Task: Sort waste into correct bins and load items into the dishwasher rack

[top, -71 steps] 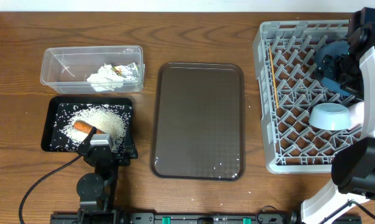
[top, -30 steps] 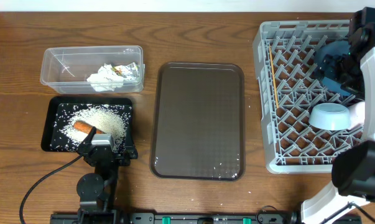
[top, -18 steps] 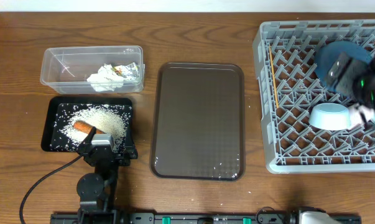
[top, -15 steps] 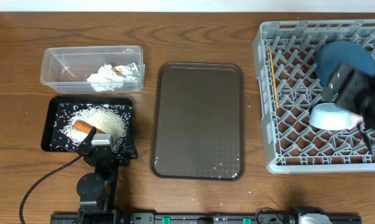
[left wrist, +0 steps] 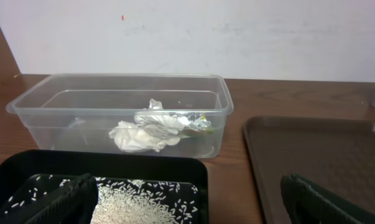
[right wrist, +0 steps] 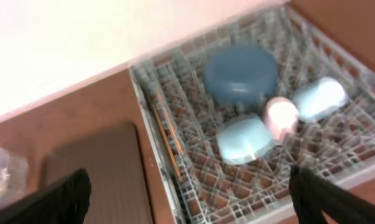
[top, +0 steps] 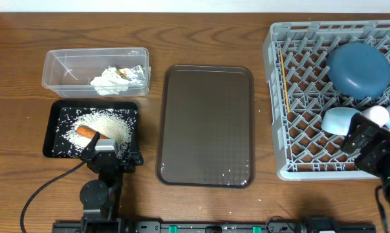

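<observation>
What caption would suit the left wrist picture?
Open left gripper over rice in a black tray, wrapper in the clear box behind.

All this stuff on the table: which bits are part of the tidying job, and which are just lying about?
Part of the job:
rack
blue dish
light-blue bowl
white cup
chopsticks
black tray
rice
carrot
clear box
wrapper

Just lying about:
brown tray
</observation>
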Tool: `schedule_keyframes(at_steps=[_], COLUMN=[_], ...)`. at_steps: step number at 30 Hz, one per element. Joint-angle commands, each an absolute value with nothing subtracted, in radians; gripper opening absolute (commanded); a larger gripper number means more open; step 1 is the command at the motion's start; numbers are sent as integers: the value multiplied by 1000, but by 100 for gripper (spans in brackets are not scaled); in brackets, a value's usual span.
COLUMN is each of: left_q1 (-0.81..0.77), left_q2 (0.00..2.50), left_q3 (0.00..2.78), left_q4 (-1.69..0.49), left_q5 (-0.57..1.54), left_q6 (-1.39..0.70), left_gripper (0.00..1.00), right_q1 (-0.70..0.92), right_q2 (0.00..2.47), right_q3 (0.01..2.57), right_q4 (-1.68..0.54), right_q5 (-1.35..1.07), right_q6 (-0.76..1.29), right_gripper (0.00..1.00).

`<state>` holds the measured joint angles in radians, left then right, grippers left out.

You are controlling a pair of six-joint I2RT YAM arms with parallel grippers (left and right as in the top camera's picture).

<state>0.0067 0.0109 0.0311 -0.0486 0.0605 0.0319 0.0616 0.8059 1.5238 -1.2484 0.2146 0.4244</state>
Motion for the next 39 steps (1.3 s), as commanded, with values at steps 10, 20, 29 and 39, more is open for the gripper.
schedule_keyframes(at_steps=[10,20,29,39], left_q1=[12,12,12,12], left_q2=[4,4,4,4], left_q3=[4,4,4,4], left_q4=[-66,-66,-66,-66], left_q5=[56,56,56,56], left_q6=[49,49,49,49], left_gripper=[96,96,96,96], right_q1=[68,69,68,52], right_q2=[288,75,10,6], right_q3=[578,165,5,5], right_q4=[-420,-48,84,-50], right_q5=[-105,-108,-83,0], right_q6=[429,467,467,383], right_gripper=[99,99,99,99])
